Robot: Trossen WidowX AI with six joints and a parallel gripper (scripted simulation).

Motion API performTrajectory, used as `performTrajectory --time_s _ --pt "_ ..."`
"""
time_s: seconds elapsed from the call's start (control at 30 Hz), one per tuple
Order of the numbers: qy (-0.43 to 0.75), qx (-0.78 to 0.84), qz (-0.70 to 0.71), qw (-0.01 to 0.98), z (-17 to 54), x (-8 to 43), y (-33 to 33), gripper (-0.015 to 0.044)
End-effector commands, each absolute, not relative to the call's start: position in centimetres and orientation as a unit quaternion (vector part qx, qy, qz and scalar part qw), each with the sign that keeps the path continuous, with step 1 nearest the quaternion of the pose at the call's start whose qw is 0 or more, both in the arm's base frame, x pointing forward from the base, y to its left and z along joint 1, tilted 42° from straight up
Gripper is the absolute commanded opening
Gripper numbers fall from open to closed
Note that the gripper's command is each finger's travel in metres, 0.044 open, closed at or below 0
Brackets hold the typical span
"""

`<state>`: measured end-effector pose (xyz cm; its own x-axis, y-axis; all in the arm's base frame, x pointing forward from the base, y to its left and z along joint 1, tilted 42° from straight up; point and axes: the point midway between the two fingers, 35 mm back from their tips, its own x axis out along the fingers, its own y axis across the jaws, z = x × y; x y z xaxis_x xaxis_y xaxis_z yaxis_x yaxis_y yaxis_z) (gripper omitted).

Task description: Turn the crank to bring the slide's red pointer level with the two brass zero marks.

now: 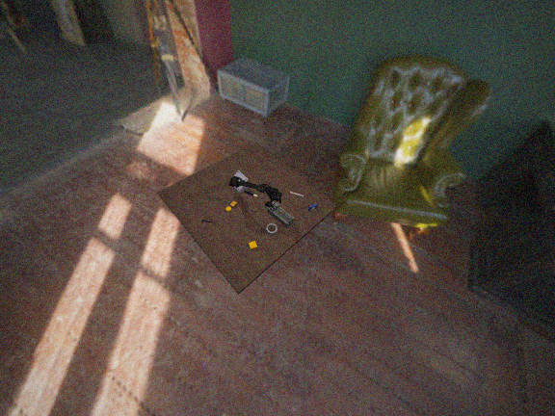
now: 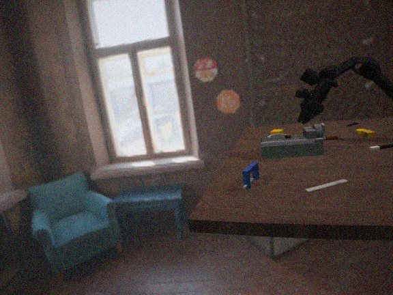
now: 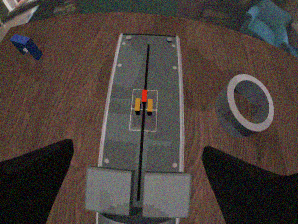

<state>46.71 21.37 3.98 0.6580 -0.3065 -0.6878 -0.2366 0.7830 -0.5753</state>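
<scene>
The grey machine (image 1: 282, 216) (image 2: 291, 149) (image 3: 118, 145) lies on the table, a long slotted body with a raised block housing (image 2: 313, 131) (image 3: 166, 195) at its near end. In the wrist view the red pointer (image 3: 144, 95) sits in the slot slightly toward the far end from the two brass marks, the left mark (image 3: 137, 105) and the right mark (image 3: 150, 106); only its near end overlaps their level. The brown crank handle (image 2: 331, 138) sticks out past the housing and is outside the wrist view. My gripper (image 2: 301, 121) (image 3: 139, 151) is open and empty, above the machine near the housing.
A grey ring (image 1: 267, 228) (image 3: 268, 111) and a yellow block (image 1: 252, 245) (image 2: 276, 131) stand to one side of the machine. A blue bracket (image 1: 311, 207) (image 2: 251, 166) and a white strip (image 1: 297, 194) (image 2: 326, 185) are on the other. Small yellow pieces (image 2: 365, 132) lie farther back.
</scene>
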Motion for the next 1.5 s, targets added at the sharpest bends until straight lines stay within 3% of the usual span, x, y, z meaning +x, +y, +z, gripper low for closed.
performTrajectory --time_s 0.0,0.83,1.47 --pt "0.409 -0.331 -0.013 0.85 4.0 46.6 21.8 0.044" --pt "0.41 -0.329 -0.015 0.851 7.6 45.9 24.9 0.044" --pt "0.366 -0.354 -0.02 0.86 8.1 39.0 23.9 0.044"
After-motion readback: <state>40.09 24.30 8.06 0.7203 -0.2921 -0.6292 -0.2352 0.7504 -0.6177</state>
